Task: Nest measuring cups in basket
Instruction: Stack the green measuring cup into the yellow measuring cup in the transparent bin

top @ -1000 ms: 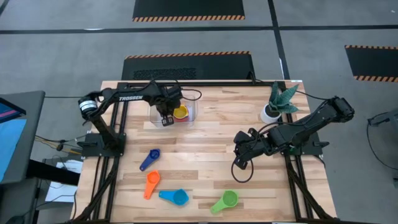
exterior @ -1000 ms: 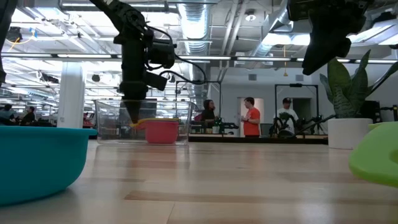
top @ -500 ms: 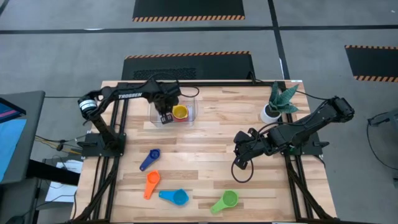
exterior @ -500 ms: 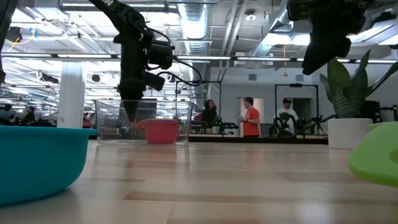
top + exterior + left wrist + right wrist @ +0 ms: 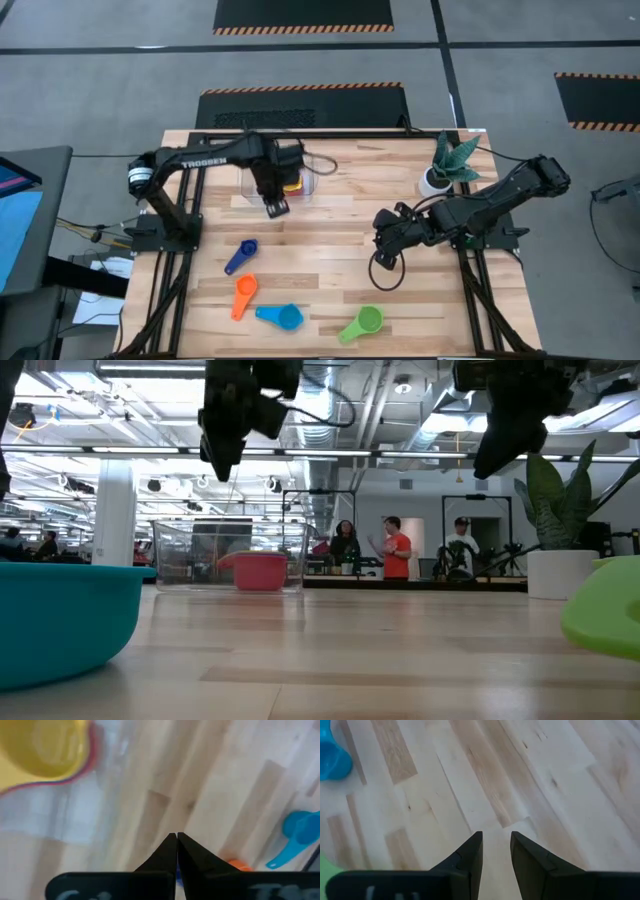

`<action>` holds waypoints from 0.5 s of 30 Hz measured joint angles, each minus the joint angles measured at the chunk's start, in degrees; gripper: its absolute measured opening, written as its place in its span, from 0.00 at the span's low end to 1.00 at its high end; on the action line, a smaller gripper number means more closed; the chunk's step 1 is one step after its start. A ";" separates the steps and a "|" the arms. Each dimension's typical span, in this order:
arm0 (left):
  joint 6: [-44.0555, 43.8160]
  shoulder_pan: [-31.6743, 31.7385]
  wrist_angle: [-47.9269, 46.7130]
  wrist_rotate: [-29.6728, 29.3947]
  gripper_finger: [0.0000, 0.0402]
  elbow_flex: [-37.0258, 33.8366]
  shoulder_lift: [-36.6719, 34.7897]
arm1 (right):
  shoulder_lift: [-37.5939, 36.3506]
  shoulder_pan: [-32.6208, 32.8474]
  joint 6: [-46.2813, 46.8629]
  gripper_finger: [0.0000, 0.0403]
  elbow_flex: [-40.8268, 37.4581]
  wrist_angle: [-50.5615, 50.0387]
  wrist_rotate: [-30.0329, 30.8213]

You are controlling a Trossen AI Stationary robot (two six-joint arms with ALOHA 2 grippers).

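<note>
Left gripper [image 5: 276, 208]: dark two-finger tool raised above the table, just past the near wall of the basket; its tapered fingers [image 5: 170, 851] meet tip to tip with nothing between them.
Basket [image 5: 246, 180]: clear, see-through plastic tray, rectangular with low walls and rounded corners, at the far left-centre of the table, partly under the left arm.
Basket contents: a yellow measuring cup [image 5: 292, 184] sits nested in a red measuring cup [image 5: 260, 571]; from the left wrist the red shows only as a thin rim around the round yellow bowl.
Table [image 5: 330, 250]: pale wooden planks with visible grain and darker streaks.
Dark blue measuring cup [image 5: 240, 255]: small plastic scoop with a flat handle, lying on the boards at near left.
Orange measuring cup [image 5: 242, 294]: the same scoop shape, just nearer the front edge than the dark blue one.
Light blue measuring cup [image 5: 281, 316]: larger, round-bowled, smooth plastic, by the front edge; it lies beside the orange cup.
Green measuring cup [image 5: 362, 322]: largest of the loose cups, at the front edge right of centre.
Right gripper [image 5: 378, 255]: held over bare boards at centre right, well apart from every cup; its two dark fingers stand slightly apart and grip nothing.
Plant pot [image 5: 434, 181]: small white round pot holding stiff, pointed green leaves, at the far right of the table.
</note>
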 joint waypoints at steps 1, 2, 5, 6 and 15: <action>-1.98 -1.69 0.36 -0.05 0.00 -0.02 0.00 | 0.00 -0.06 -2.41 0.30 0.00 0.00 -0.23; -3.99 -3.40 0.80 -0.31 0.00 -0.02 0.02 | 0.00 -0.13 -5.29 0.30 -0.01 0.01 -0.51; -11.95 -8.78 2.45 -3.65 0.00 -0.02 0.28 | 0.00 -0.30 -13.34 0.30 -0.02 0.08 -3.63; -15.52 -10.80 2.57 -6.07 0.00 -0.02 0.28 | 0.00 -0.17 -15.76 0.30 -0.02 0.29 -5.17; -38.42 -32.79 2.67 -21.37 0.00 -0.02 0.02 | 0.00 5.44 -15.13 0.30 -0.02 7.52 -9.98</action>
